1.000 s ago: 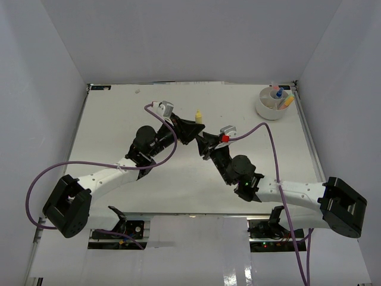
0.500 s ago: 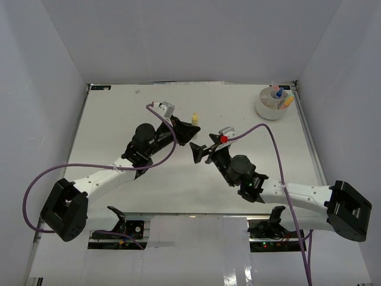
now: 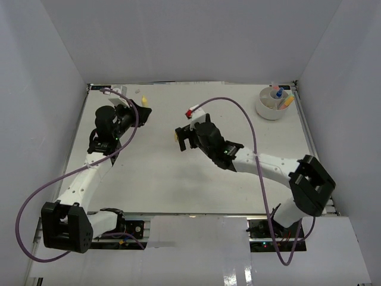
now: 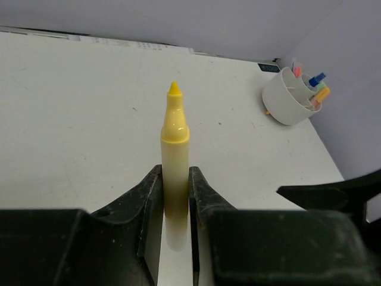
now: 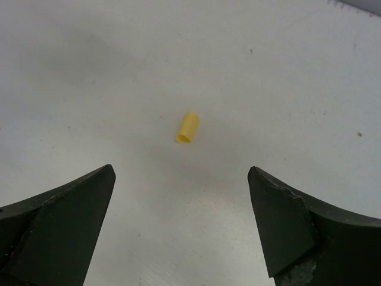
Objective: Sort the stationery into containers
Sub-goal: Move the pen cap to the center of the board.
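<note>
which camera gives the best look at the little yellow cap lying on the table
The right wrist view: the yellow cap lies unobstructed on the table between the open right gripper fingers. The top view shows only a yellow speck beside that gripper. The left wrist view misses it.

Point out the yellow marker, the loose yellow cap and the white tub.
yellow marker point(image 4: 174, 173): left wrist view, on its barrel just above the closed fingers.
yellow cap point(image 5: 188, 127): right wrist view, on its side, lying on the table.
white tub point(image 3: 266, 108): top external view, on its outer wall.
</note>
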You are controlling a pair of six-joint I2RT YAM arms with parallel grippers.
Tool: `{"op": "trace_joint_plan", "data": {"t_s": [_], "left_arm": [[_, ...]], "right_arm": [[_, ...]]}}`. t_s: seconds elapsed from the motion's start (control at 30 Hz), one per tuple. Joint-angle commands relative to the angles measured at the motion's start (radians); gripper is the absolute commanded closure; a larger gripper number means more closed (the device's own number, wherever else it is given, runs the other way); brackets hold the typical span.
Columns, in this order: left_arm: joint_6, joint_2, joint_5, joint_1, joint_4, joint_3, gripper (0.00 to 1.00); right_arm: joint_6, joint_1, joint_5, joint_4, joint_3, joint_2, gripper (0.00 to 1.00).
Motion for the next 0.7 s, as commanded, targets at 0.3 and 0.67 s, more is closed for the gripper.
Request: {"op": "trace_joint_plan", "data": {"t_s": [0.3,0.67], "left_arm": [[0.151,-0.173,-0.060,0.024,-0.106,-0.074,0.90],[0.182,-0.186,-0.101,0.024,-0.135,-0.061,0.89]], "right_arm": [[0.027,-0.023,-0.030,-0.524,0.686,0.570,0.12],[0.049,-0.067,-0.029,-0.542,0.869,0.804,0.26]]}}
